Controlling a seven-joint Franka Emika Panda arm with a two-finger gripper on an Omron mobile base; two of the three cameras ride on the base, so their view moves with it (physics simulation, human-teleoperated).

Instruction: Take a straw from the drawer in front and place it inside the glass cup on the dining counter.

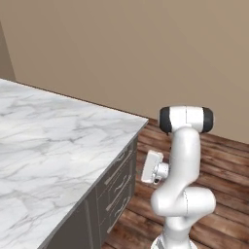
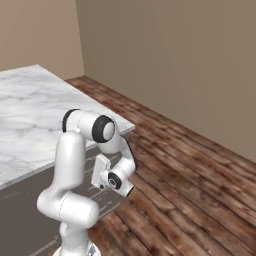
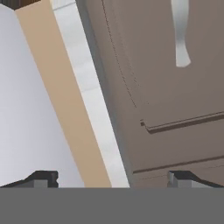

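The gripper (image 3: 112,179) faces the dark cabinet front with its tips spread wide and nothing between them. The drawer (image 3: 166,65) is closed, its silver handle (image 3: 180,35) toward 1 o'clock in the hand view. The marble table (image 1: 53,146) lies at 9 o'clock of the arm in the left base view.

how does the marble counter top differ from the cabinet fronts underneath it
The dining counter top is white marble with grey veins; the drawer fronts below are plain dark grey-brown. The top lies flat and bare of fittings; the fronts stand upright, shut, and carry slim silver handles. Both belong to the same island, meeting at its edge.
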